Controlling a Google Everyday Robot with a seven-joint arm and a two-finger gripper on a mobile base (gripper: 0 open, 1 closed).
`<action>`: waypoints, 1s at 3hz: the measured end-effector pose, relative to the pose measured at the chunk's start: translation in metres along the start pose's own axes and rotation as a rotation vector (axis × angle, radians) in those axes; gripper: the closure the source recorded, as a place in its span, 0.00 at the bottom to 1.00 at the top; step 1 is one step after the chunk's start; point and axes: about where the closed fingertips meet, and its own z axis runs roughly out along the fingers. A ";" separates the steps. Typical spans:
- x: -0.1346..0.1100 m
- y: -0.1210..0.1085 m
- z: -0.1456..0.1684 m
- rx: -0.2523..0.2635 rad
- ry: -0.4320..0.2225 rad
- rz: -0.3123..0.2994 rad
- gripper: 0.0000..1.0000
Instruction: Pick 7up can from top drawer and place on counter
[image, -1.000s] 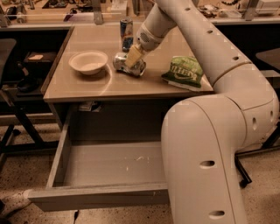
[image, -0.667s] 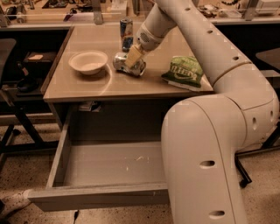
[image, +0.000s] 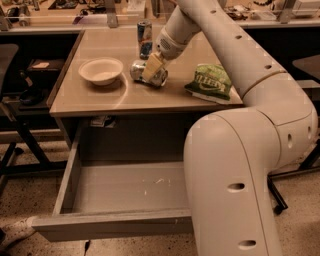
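Note:
The 7up can (image: 137, 71), silver and dented, lies on its side on the beige counter (image: 95, 100), near the middle. My gripper (image: 152, 70) reaches down from the right and is opening around the can, one beige finger (image: 151, 66) across its front; the other finger is hidden behind it. The can rests on the countertop. The top drawer (image: 115, 222) stands pulled out below the counter, and its scuffed grey floor holds nothing.
A white bowl (image: 100, 70) sits left of the can. A taller blue-and-silver can (image: 144, 34) stands just behind it. A green chip bag (image: 210, 81) lies to the right. My arm's big white body (image: 240, 170) covers the drawer's right side. A dark chair (image: 12, 85) stands left.

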 end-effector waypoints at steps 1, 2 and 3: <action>0.000 0.000 0.000 0.000 0.000 0.000 0.00; -0.001 0.000 0.004 -0.004 0.004 0.000 0.00; -0.004 -0.030 -0.083 0.178 -0.047 0.054 0.00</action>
